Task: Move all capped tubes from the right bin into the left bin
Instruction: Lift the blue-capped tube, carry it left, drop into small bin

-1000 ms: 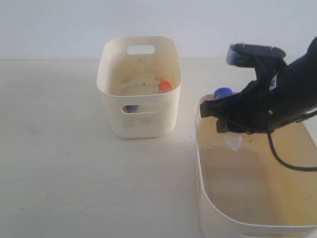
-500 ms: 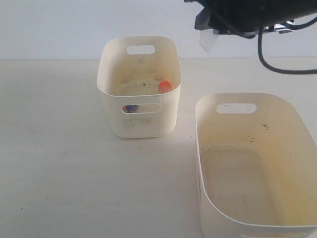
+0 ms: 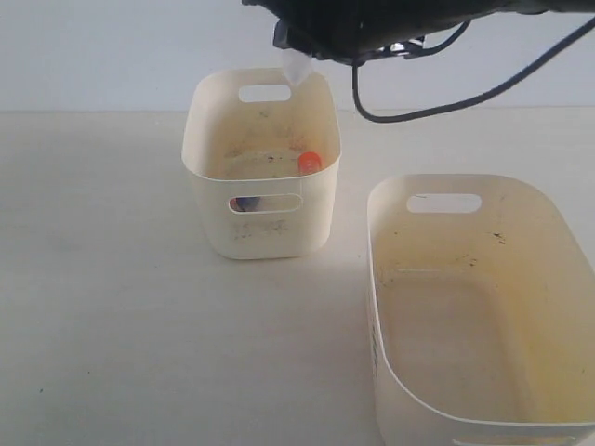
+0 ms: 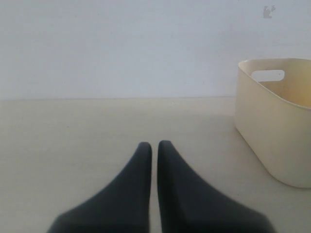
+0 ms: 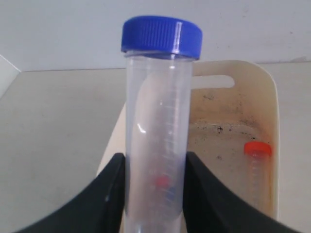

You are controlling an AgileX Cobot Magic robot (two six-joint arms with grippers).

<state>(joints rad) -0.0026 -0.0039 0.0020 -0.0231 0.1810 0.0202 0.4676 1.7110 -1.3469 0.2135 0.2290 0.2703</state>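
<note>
The right gripper (image 5: 154, 167) is clamped on a blue-capped tube (image 5: 155, 116), one finger on each side of the clear barrel, cap end pointing away from the wrist. Seen from the exterior, this arm reaches across from the right at the top of the scene. It holds the tube in the air above the far side of the left bin (image 3: 209, 139), with the clear tip showing by the far handle slot. An orange-capped tube (image 3: 310, 162) stands inside that bin toward its right wall, and a blue cap (image 3: 245, 203) shows through the near slot. The right bin (image 3: 376, 269) sits on the table (image 3: 112, 297), nearer and to the right. The left gripper (image 4: 151, 145) hangs low over the table with its fingertips pressed together, holding nothing.
</note>
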